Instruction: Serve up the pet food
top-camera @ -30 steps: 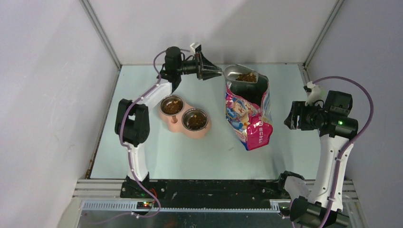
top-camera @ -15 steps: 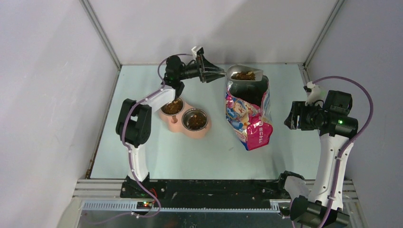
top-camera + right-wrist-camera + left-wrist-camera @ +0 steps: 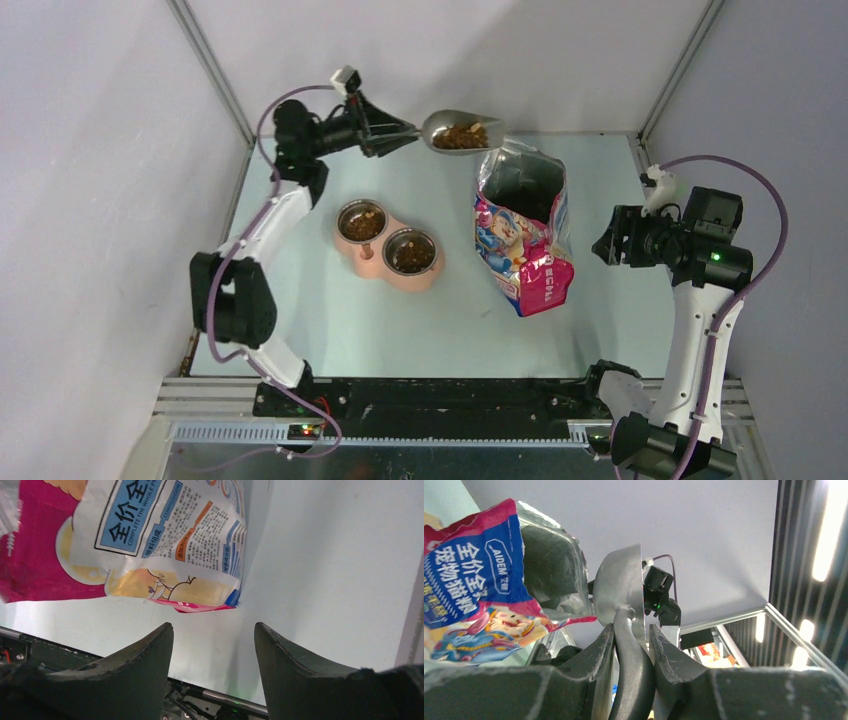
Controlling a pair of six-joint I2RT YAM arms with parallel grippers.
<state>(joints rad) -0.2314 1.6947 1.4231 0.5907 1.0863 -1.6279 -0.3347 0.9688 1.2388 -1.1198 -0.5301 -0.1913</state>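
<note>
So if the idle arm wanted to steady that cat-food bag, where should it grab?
On the cat-food bag, probably the right side edge, approached from the right, where the open right gripper faces it. That edge looks thin enough to pinch, and it stays clear of the open mouth at the far end.

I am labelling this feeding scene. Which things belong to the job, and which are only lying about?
In the job: pet food, scoop carrying it, left gripper shut on the scoop handle, double bowl with food in both cups, open food bag.
Only standing by: right gripper, open and empty, apart from the bag; table, just the support.
</note>
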